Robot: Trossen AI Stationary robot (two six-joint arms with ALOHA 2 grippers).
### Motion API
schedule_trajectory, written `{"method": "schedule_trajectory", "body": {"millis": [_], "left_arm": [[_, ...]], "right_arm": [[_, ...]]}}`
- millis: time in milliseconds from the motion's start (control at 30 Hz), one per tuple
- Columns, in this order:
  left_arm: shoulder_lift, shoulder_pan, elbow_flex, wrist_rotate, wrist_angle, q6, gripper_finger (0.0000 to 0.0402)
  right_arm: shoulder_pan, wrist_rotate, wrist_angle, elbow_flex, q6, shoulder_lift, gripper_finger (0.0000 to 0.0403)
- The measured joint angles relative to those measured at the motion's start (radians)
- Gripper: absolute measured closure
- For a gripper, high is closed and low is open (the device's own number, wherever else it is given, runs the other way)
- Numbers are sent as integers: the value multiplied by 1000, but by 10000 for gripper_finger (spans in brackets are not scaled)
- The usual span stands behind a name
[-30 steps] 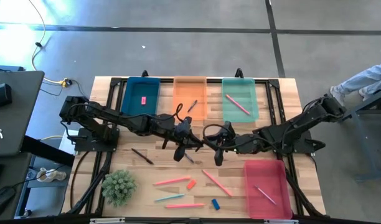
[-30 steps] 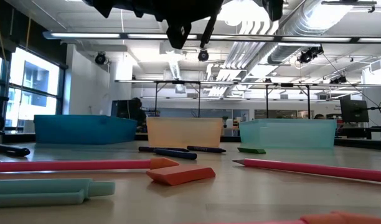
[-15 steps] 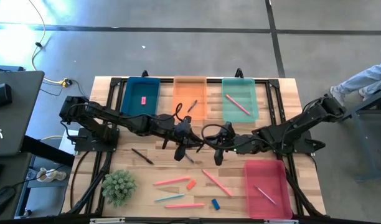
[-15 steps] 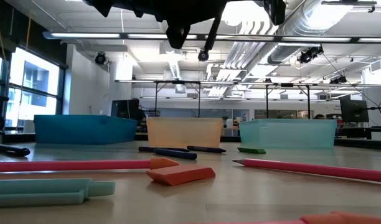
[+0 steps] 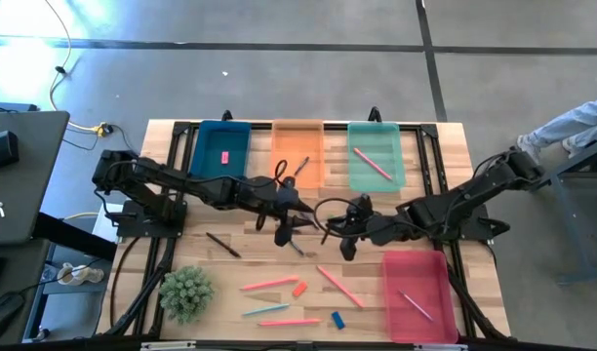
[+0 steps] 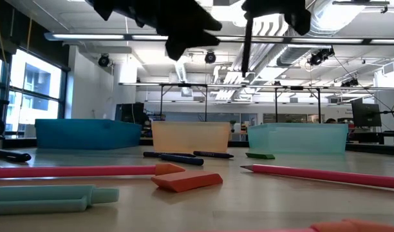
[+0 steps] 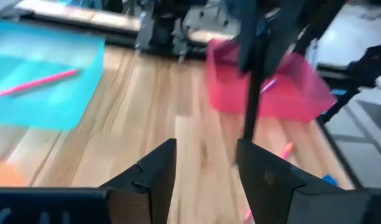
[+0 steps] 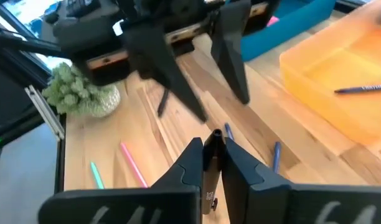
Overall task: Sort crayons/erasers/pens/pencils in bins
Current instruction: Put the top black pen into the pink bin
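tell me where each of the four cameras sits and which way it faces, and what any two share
High view: above the table, looking straight down; both arms meet mid-table, left gripper, right gripper.
Low view: table height, facing the bins; arms overhead, a dark stick hanging.
Left wrist view: behind its open fingers, facing the red-pink bin.
Right wrist view: behind its shut fingers, facing the left gripper.
Shared: high and right wrist views both show the potted plant.
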Motion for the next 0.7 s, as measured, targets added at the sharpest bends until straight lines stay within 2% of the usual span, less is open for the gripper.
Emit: {"method": "schedule_trajectory", "body": {"millis": [300, 700], "left_arm": [[-44, 44, -1, -1, -136, 0, 247], [-76, 91, 1, -1, -211, -4, 247]], "right_arm": [[66, -5, -201, 0, 125, -101, 392], [151, -200, -459, 0, 314, -264, 391]]}}
